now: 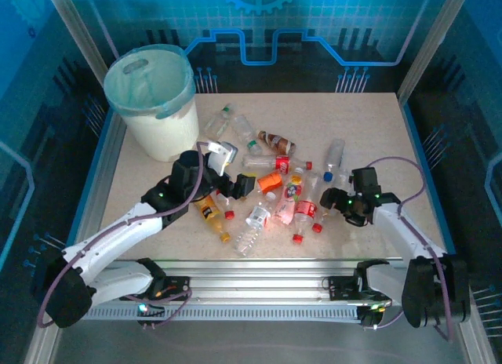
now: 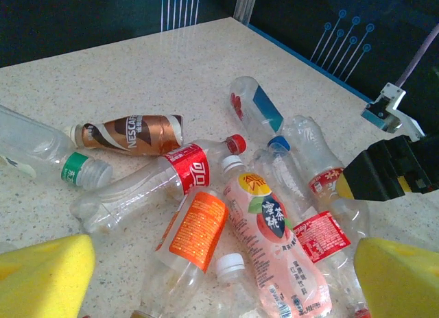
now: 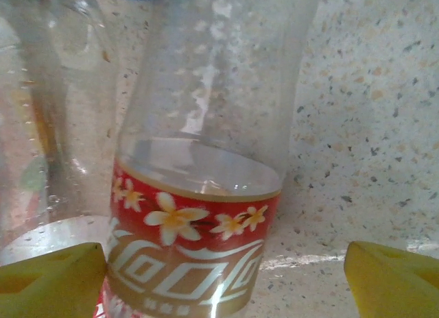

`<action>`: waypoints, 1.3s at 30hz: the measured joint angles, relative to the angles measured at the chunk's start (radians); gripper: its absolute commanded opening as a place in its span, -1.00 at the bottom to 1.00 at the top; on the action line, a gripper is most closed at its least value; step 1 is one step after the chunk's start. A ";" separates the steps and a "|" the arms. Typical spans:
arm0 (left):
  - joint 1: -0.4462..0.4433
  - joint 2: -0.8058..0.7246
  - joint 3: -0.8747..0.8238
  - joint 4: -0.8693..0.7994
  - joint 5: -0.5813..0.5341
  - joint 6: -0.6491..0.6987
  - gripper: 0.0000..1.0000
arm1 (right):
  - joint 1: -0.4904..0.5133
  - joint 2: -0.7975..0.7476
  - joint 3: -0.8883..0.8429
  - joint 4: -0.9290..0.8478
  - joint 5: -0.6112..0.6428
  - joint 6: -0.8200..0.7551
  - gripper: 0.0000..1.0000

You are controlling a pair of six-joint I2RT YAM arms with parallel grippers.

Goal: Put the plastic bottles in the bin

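Several plastic bottles (image 1: 274, 183) lie in a loose heap mid-table. The bin (image 1: 166, 133), a white bucket with a pale green liner, stands at the far left. My left gripper (image 1: 239, 185) hovers open over the heap's left side. In the left wrist view its yellow pads (image 2: 44, 277) flank an orange-label bottle (image 2: 195, 232) and a pink peach-tea bottle (image 2: 274, 242) below them. My right gripper (image 1: 329, 201) is low at the heap's right edge. It stands open astride a clear bottle with a red flowered label (image 3: 199, 249), and its right pad (image 3: 391, 280) is clear of the bottle.
A brown Nescafe bottle (image 2: 130, 133), a green-capped clear bottle (image 2: 41, 150) and a red-label bottle (image 2: 185, 168) lie beyond the left gripper. Blue-edged walls (image 1: 423, 168) frame the speckled table (image 1: 369, 121). The right gripper's black body (image 2: 384, 170) shows at right in the left wrist view.
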 measured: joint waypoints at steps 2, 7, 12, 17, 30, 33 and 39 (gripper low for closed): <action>-0.002 0.006 0.000 0.000 -0.006 0.000 0.90 | 0.000 0.021 -0.007 0.014 0.000 0.006 0.76; -0.005 0.013 0.000 0.000 -0.021 0.000 0.89 | 0.000 0.065 -0.027 0.035 0.002 0.023 0.67; -0.006 0.013 0.000 0.000 -0.038 0.000 0.88 | 0.000 0.081 -0.029 0.038 0.006 0.033 0.46; -0.009 0.013 0.000 -0.001 -0.045 0.000 0.90 | 0.000 0.063 -0.029 0.032 0.013 0.029 0.36; -0.009 0.043 0.021 -0.011 -0.092 -0.001 0.90 | 0.000 -0.093 -0.038 -0.018 0.042 0.022 0.21; -0.009 0.047 0.026 -0.013 -0.094 -0.010 0.90 | 0.000 -0.139 -0.042 -0.041 0.042 0.022 0.20; -0.010 0.100 0.138 -0.054 -0.093 -0.040 0.91 | 0.001 -0.301 -0.042 -0.078 0.027 0.014 0.20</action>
